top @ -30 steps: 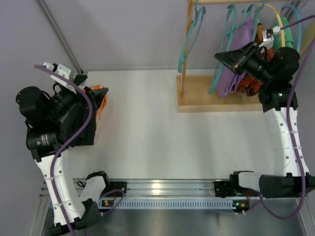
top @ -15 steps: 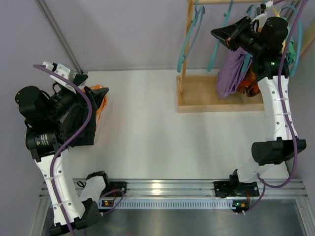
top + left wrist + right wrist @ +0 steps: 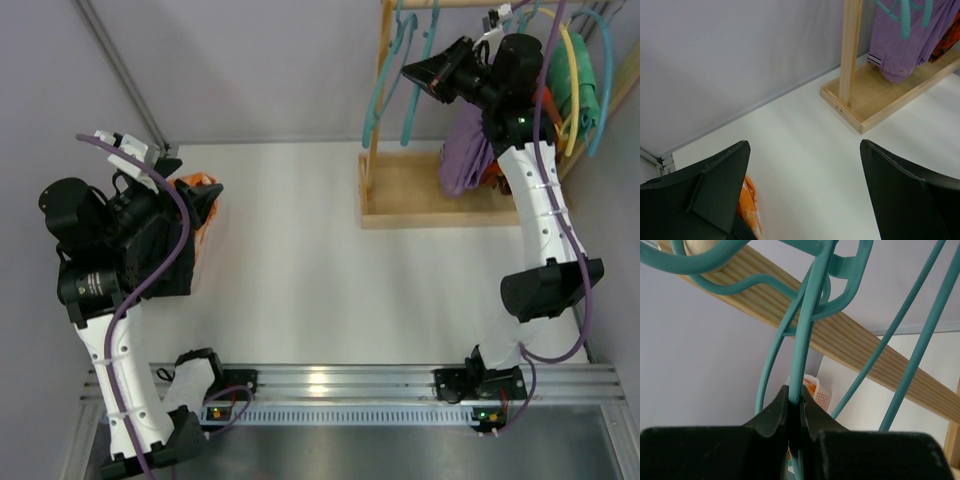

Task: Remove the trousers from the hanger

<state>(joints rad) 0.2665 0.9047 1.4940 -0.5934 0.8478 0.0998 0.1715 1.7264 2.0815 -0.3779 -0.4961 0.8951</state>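
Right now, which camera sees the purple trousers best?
The left wrist view: the purple cloth trousers hang in plain sight over the wooden rack base. In the top view the right arm partly hides them. The right wrist view shows teal hangers and the wooden rail, no trousers.

trousers (image 3: 895, 55): plain purple; thin dark-and-white striped band at the hem
hanger (image 3: 805, 340): teal all over
rack (image 3: 850, 50): pale wood with a straight grain
garment behind the trousers (image 3: 946, 40): orange-red with dark marks
green garment (image 3: 583, 85): plain green, at 1 o'clock in the top view
yellow hanger (image 3: 567, 62): yellow
surface (image 3: 320, 260): plain white
orange cloth (image 3: 200, 190): bright orange, at 9 o'clock on the surface
left end effector (image 3: 805, 195): matt black
right end effector (image 3: 791, 412): matt black
arms (image 3: 540, 200): white shells, black joints
cables (image 3: 178, 225): purple
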